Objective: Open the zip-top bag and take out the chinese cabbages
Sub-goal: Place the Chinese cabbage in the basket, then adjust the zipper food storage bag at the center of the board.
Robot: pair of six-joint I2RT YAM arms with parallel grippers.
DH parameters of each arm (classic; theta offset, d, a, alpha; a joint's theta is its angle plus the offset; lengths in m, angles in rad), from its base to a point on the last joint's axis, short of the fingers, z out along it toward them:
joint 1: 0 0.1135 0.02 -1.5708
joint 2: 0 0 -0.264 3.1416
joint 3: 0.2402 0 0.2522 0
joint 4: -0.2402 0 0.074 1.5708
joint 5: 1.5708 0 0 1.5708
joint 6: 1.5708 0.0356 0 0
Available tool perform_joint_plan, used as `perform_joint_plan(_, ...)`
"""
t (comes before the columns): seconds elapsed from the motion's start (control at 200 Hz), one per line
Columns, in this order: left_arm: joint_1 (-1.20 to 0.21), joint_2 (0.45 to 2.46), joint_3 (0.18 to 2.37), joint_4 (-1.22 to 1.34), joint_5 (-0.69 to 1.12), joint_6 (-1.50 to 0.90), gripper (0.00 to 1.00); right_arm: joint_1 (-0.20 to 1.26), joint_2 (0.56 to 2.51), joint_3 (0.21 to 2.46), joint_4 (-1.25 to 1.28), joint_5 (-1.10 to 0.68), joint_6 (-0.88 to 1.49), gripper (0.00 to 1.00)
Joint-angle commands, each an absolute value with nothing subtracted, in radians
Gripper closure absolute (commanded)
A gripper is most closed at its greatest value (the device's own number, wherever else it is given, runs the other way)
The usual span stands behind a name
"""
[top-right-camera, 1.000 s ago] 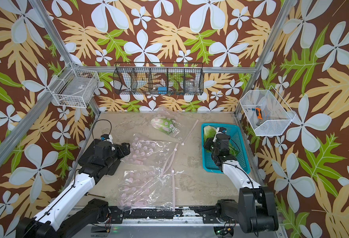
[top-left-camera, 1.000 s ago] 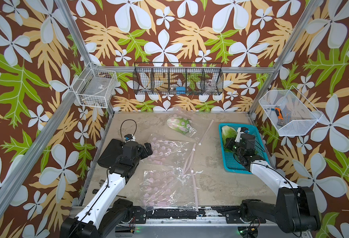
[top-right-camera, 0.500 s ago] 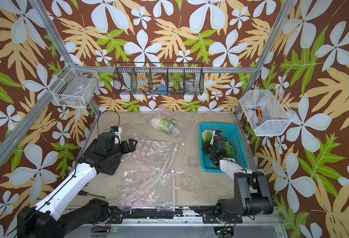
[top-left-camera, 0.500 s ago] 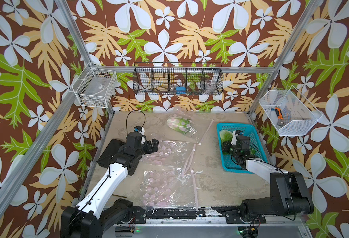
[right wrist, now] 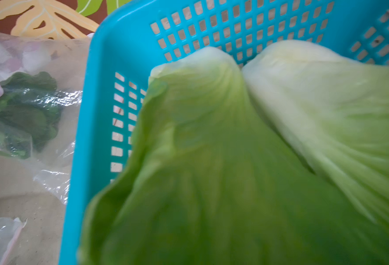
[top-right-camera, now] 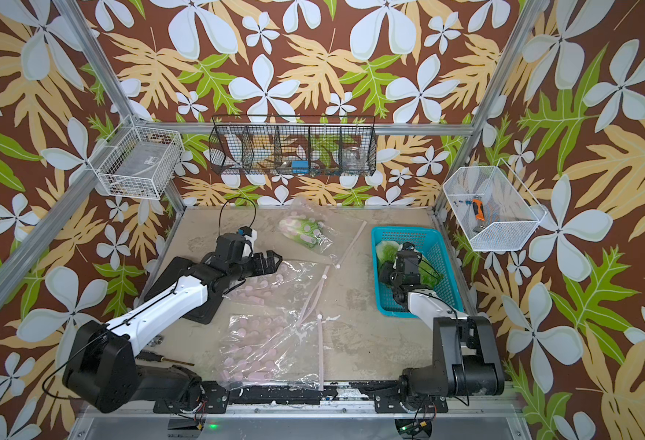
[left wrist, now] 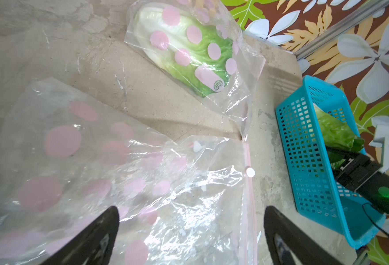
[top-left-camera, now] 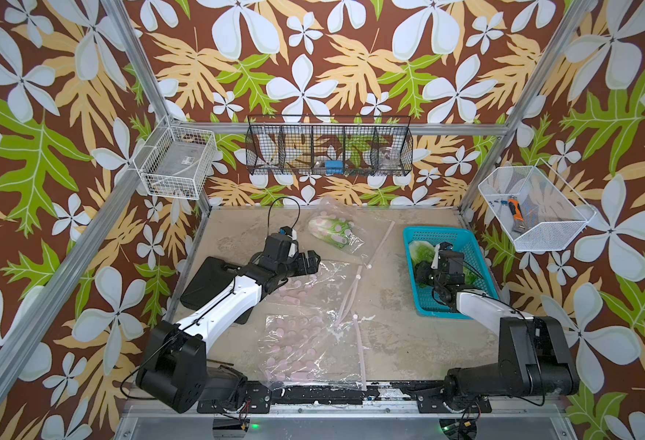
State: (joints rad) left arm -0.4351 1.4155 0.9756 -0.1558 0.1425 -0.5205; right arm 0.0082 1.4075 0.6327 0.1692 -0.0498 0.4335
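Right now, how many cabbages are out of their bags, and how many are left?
Done: two cabbages lie side by side in the blue basket. In hand: the right gripper is over that basket, close to them; whether it grips one, I cannot tell. The left gripper hangs open over an empty spotted bag. Left: the last cabbage lies inside its own bag.

Three cabbages (left wrist: 189, 52) (right wrist: 212, 172) (right wrist: 338, 110), three bags (top-left-camera: 351, 244) (top-left-camera: 324, 289) (top-left-camera: 305, 343), one basket (top-left-camera: 439, 231)

Turquoise basket (top-left-camera: 437, 231); pink-dotted clear bag (left wrist: 97, 172); green-white cabbages (right wrist: 212, 160)
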Motion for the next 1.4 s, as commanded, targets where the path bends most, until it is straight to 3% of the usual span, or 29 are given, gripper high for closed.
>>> perform_joint_plan(0.0, -0.450, 1.477, 1.013, -0.086, 0.155, -0.600, 0.00, 0.012, 1.378, 0.631, 0.155, -0.122, 0.399, 0.31)
perform_joint_plan(0.21, -0.502, 1.644, 1.093, 0.047, 0.222, -0.690, 0.00, 0.011, 1.341, 0.724, -0.002, -0.211, 0.386, 0.24)
perform_joint_plan(0.375, -0.533, 1.781, 1.166, 0.151, 0.212, -0.809, 0.00, 0.024, 1.230, 0.662, -0.039, -0.207, 0.395, 0.19)
perform_joint_plan(0.41, -0.540, 1.809, 1.174, 0.190, 0.212, -0.841, 0.00, 0.027, 1.202, 0.647, -0.052, -0.199, 0.399, 0.06)
perform_joint_plan(0.49, -0.559, 1.871, 1.200, 0.273, 0.224, -0.916, 0.00, 0.036, 1.127, 0.626, -0.083, -0.193, 0.396, 0.04)
perform_joint_plan(0.771, -0.632, 2.110, 1.362, 0.408, 0.294, -1.082, 0.00, 0.042, 0.971, 0.704, -0.210, -0.260, 0.368, 0.15)
perform_joint_plan(0.946, -0.643, 2.216, 1.439, 0.422, 0.294, -1.140, 0.00, 0.043, 0.889, 0.710, -0.222, -0.236, 0.377, 0.17)
perform_joint_plan(1.251, -0.657, 2.391, 1.617, 0.374, 0.250, -1.176, 0.00, 0.042, 0.911, 0.722, -0.229, -0.333, 0.360, 0.22)
perform_joint_plan(1.396, -0.657, 2.495, 1.780, 0.286, 0.225, -1.153, 0.16, 0.043, 0.898, 0.727, -0.230, -0.341, 0.358, 0.25)
